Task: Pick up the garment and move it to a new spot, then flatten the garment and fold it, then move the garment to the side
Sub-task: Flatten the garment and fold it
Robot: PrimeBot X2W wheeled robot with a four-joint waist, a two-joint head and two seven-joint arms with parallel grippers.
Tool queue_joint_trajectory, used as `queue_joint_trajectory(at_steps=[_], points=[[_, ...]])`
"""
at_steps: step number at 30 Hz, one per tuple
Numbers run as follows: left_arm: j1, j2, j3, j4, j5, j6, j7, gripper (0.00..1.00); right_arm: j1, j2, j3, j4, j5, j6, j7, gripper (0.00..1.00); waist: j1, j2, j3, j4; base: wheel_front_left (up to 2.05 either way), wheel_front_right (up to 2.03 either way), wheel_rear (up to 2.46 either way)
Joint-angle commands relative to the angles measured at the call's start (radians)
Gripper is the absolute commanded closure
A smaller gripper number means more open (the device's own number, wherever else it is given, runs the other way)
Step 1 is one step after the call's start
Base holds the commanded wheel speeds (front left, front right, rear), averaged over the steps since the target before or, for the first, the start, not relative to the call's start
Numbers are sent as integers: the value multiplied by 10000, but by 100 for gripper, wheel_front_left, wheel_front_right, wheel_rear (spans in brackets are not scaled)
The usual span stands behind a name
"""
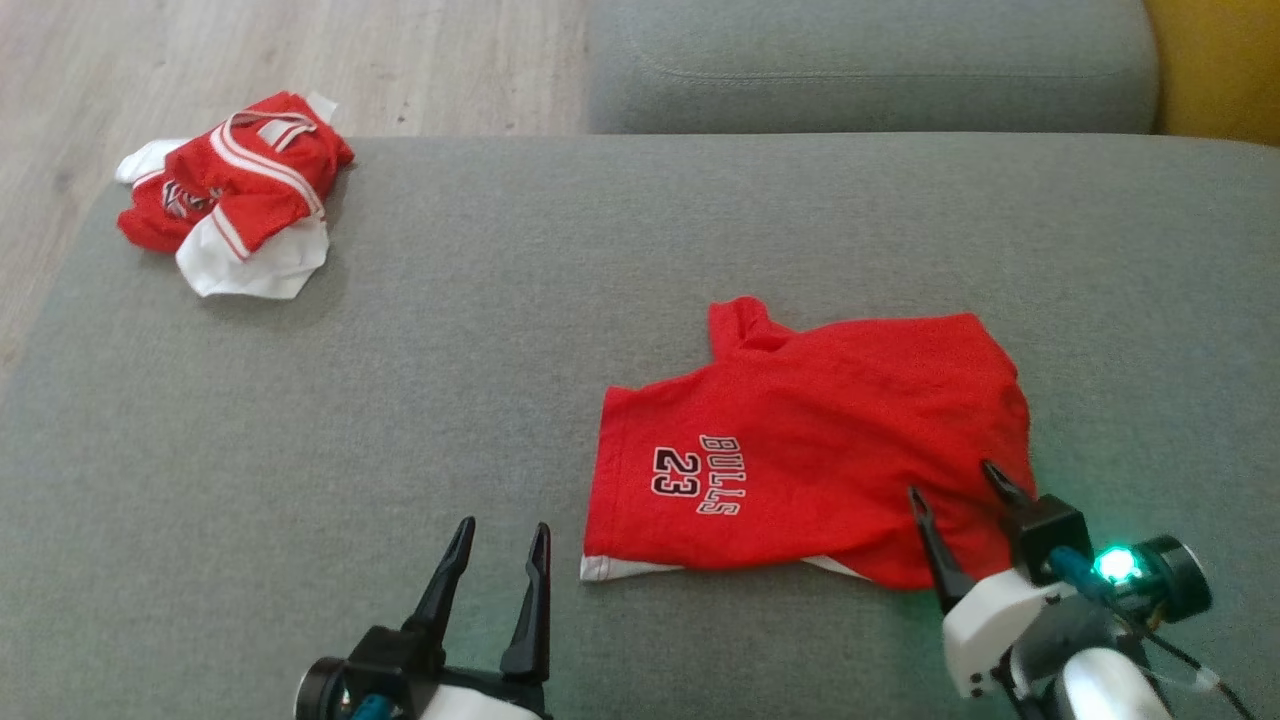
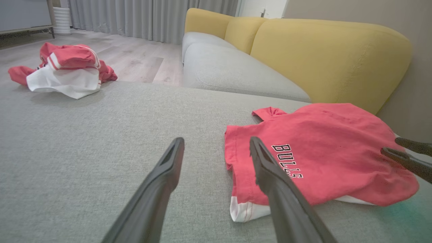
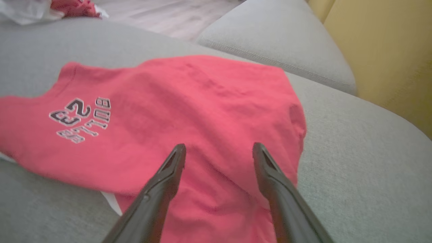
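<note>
The garment (image 1: 820,440) is a red pair of shorts printed "BULLS 23", folded over on the grey cushion with a white edge showing at its near side. It also shows in the left wrist view (image 2: 324,152) and the right wrist view (image 3: 189,111). My right gripper (image 1: 955,490) is open over the garment's near right corner, with nothing between its fingers (image 3: 172,168). My left gripper (image 1: 500,545) stands open to the left of the garment, above bare cushion, its fingers (image 2: 168,165) holding nothing.
A crumpled red and white pile of clothes (image 1: 235,190) lies at the far left corner of the grey cushion (image 1: 400,400). Beyond it is wooden floor (image 1: 300,50). A second grey cushion (image 1: 870,60) and a yellow backrest (image 2: 320,57) stand behind.
</note>
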Motion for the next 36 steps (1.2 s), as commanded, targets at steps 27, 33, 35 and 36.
queue_joint_trajectory(at_steps=[27,33,35,36], points=[[-536,48,327,-342,88,152,-96,0,-3097,-532,513,3009,707,75,-245,100,1,0,463,566,0,0,0],[-579,28,316,-386,85,130,-97,0,-3431,-359,313,1830,1301,75,545,100,1,0,605,485,0,0,0],[-658,7,292,-399,97,97,-97,0,-3699,-311,243,1756,1305,75,854,100,1,0,728,538,0,0,0],[-658,7,292,-399,97,97,-97,0,-3699,-311,243,1756,1305,75,854,100,1,0,728,538,0,0,0]])
